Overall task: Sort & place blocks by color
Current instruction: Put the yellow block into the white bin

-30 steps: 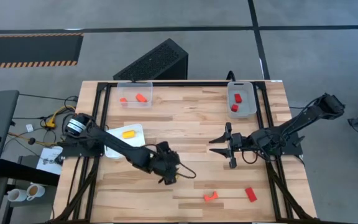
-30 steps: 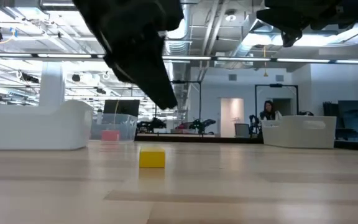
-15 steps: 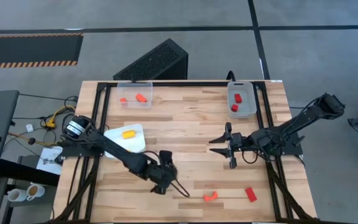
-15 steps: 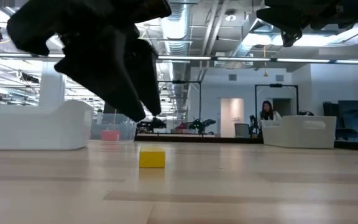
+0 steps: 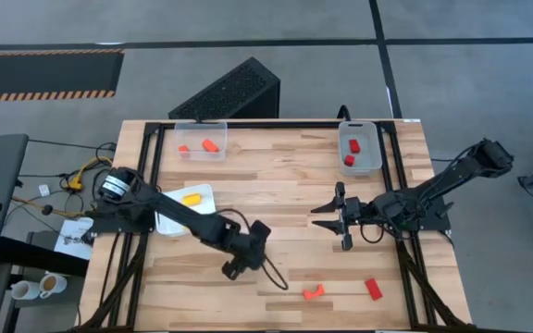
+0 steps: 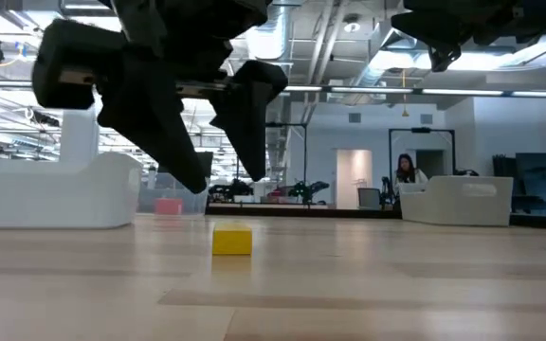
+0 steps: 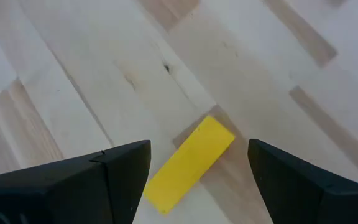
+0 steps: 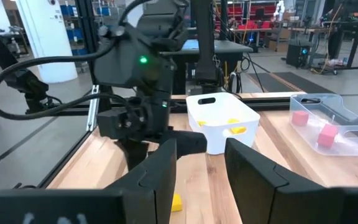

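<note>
Left wrist view gives you what matters: the yellow bar (image 7: 188, 163) lies flat on the desk (image 7: 73, 74) in the gap ahead of the left gripper (image 7: 197, 171), whose fingers (image 7: 120, 168) stand apart with nothing between them. The bar's long axis runs on a diagonal across that gap, not square to the line between the fingertips, so you will likely want some wrist roll before closing, or the fingers may catch its corners and skid it aside. The bar sits a little toward one finger and not centred.

In the low view the same left gripper (image 6: 211, 156) hangs above the yellow bar (image 6: 232, 240) and clear of it, fingers spread, so a descent is still needed.

From the high view, the left gripper (image 5: 237, 265) is out over the front middle of the desk (image 5: 276, 176); the bar itself is hidden under it there. The white tray (image 5: 176, 219) holding a yellow block (image 5: 191, 198) is behind it on the left side, which I judge to be where this bar belongs.

The right gripper (image 5: 333, 216) waits in mid-desk on the right, fingers apart and empty, well away from the bar; the left arm is plainly the nearer. An orange block (image 5: 314, 292) and a red block (image 5: 373, 289) lie loose near the front edge.
</note>
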